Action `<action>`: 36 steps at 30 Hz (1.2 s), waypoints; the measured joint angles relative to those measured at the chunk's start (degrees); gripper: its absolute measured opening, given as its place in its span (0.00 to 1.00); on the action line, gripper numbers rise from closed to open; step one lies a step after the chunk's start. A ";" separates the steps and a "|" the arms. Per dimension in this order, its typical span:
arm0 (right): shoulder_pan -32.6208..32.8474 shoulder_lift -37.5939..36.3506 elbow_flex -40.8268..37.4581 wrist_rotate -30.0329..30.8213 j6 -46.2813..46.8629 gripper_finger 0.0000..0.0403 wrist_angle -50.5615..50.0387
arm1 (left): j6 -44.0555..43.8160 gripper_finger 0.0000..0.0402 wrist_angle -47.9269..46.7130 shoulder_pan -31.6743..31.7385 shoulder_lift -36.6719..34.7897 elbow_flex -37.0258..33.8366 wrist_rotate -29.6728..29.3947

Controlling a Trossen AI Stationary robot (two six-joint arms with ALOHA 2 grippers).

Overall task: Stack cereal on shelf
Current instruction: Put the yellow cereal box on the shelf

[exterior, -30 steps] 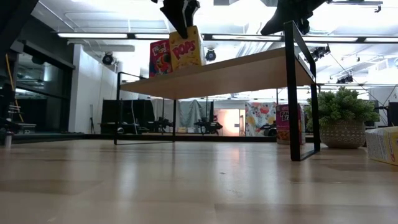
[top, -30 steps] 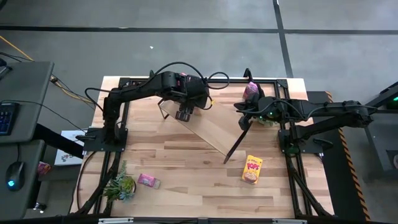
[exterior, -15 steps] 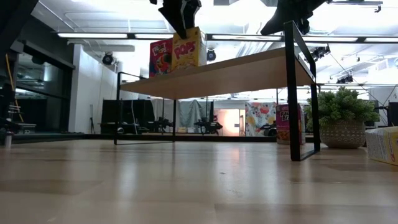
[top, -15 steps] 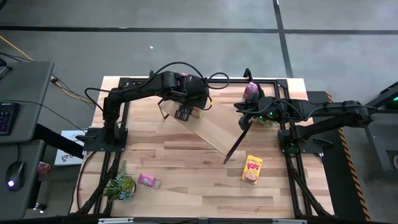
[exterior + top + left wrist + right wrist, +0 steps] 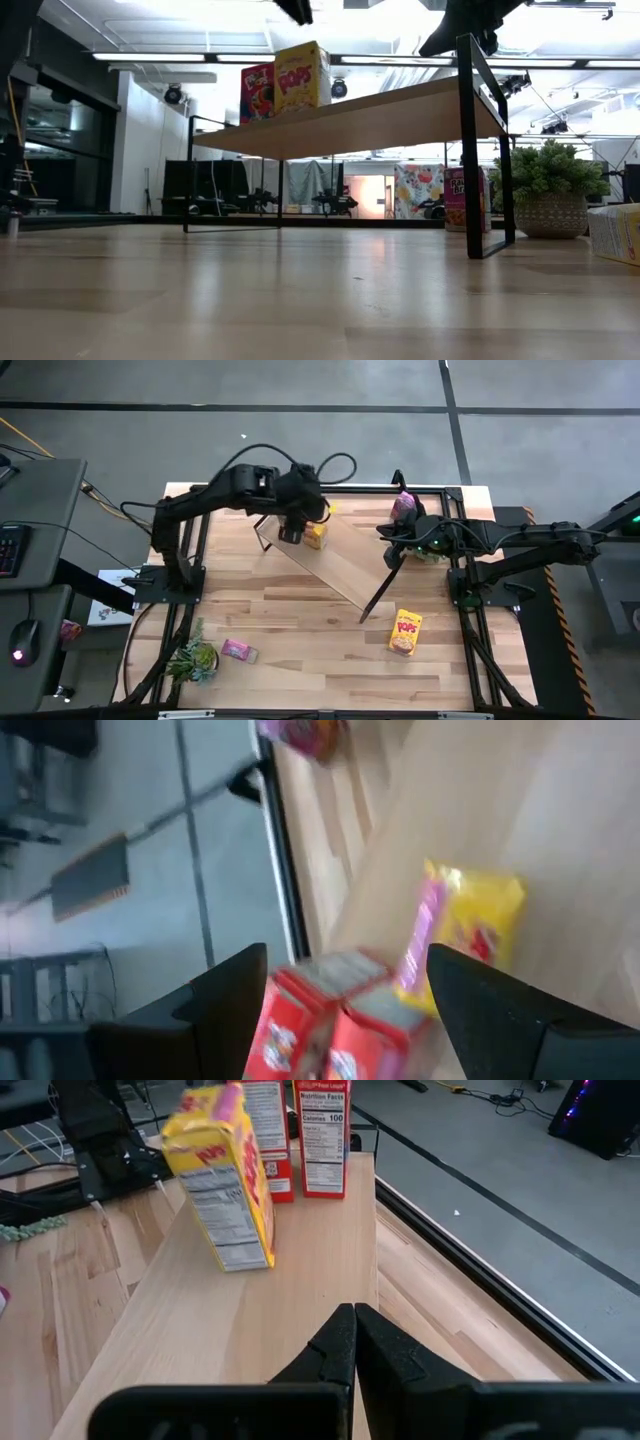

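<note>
The shelf stands slantwise on the table's far half. A yellow cereal box stands upright on the board's far left end, next to red boxes; they also show in the right wrist view. My left gripper is open and empty, raised above these boxes; in its wrist view they lie between its spread fingers, well below. My right gripper is shut over the shelf's right end. My right gripper's shut fingers lie over the board's right end, pointing along the board. I cannot tell whether they touch it.
Another yellow box lies on the table near the right front. A pink box lies beside a plant at the left front. A magenta box and a potted plant stand by the right arm.
My left gripper has let go of the yellow box on the shelf's board beside the red boxes and risen clear above it. The box has hardly moved on the board.
</note>
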 joint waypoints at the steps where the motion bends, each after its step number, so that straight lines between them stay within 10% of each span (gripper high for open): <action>1: 0.00 0.02 0.00 0.08 0.00 0.00 -0.05 | -0.46 0.66 0.42 -0.02 -0.75 -0.02 0.83; 15: 0.00 0.00 0.00 0.01 0.16 0.00 -0.53 | -9.78 0.66 8.03 4.56 -12.49 -8.77 26.78; 36: 0.00 0.00 0.00 0.05 1.10 0.00 -2.21 | -20.32 0.66 97.65 9.47 -63.59 -94.37 32.17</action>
